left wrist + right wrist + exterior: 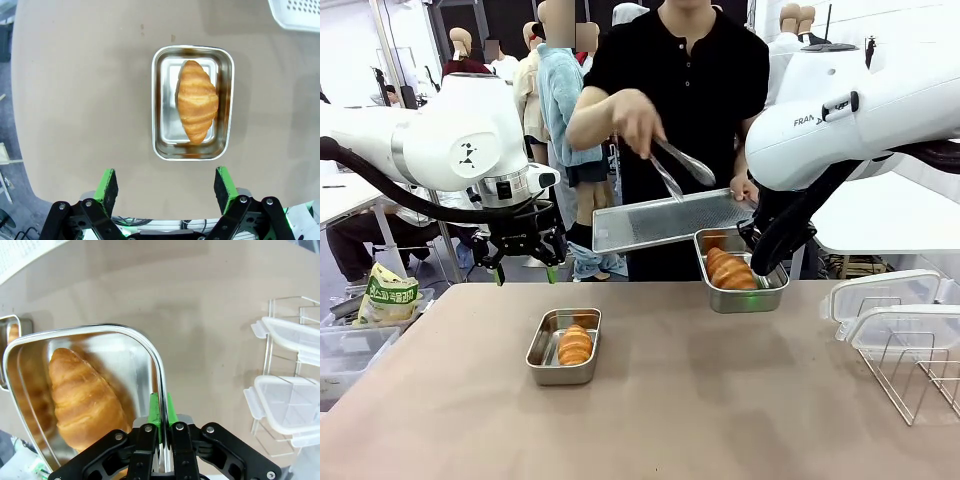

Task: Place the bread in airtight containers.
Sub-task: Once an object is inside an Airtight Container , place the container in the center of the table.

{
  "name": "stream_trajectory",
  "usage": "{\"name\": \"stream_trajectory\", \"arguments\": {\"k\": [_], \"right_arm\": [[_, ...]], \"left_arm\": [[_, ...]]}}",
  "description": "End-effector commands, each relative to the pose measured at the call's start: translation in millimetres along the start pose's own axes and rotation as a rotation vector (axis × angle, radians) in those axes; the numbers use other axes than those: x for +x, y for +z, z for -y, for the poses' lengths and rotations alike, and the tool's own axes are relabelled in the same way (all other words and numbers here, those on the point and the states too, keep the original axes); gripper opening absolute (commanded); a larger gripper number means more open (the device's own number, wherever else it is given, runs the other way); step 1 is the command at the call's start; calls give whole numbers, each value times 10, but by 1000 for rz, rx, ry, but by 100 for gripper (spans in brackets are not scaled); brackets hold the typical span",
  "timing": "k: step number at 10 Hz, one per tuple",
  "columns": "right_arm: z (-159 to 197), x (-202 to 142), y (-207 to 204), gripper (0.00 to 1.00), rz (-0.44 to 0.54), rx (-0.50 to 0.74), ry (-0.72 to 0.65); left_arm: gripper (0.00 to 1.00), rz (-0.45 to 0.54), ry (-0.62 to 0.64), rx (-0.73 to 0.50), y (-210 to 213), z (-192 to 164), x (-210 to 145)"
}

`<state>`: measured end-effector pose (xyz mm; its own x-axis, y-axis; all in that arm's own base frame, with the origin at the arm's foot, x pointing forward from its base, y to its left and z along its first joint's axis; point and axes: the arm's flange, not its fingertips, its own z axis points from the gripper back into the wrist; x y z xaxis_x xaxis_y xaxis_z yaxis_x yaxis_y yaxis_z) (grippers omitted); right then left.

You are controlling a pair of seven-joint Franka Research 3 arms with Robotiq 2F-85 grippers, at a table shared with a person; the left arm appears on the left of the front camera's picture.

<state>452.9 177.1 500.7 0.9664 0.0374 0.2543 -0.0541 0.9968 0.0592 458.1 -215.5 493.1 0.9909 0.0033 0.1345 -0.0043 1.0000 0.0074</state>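
One croissant (575, 345) lies in a tub (542, 345) on the table (720, 400), lower centre-left. The second croissant (731, 270) lies in the second tub (745, 300) at centre right, its rim clamped by the right claw (161, 410). The left claw (165, 182) hangs spread and empty. The lids (880, 295) are not yet fitted.

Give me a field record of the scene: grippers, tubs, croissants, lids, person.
left gripper: jaws open, empty, above left steel tub
left steel tub: unlidded, one croissant inside
right gripper: jaws shut on rim of right steel tub
right steel tub: unlidded, one croissant inside
lids: two, translucent, off the tubs, on wire rack at robot's right
person: tongs in one hand, perforated tray in the other
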Motion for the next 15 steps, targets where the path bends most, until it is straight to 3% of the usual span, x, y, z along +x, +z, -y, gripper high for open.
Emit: {"name": "stream_trajectory", "arguments": {"k": [1, 15], "right_arm": [[6, 2, 18, 0, 7, -2, 4], [-2, -59, -66, 0, 18, -21, 29]], "left_arm": [[100, 5, 1, 1, 19, -13, 2], [100, 5, 1, 1, 19, -13, 2]]}}
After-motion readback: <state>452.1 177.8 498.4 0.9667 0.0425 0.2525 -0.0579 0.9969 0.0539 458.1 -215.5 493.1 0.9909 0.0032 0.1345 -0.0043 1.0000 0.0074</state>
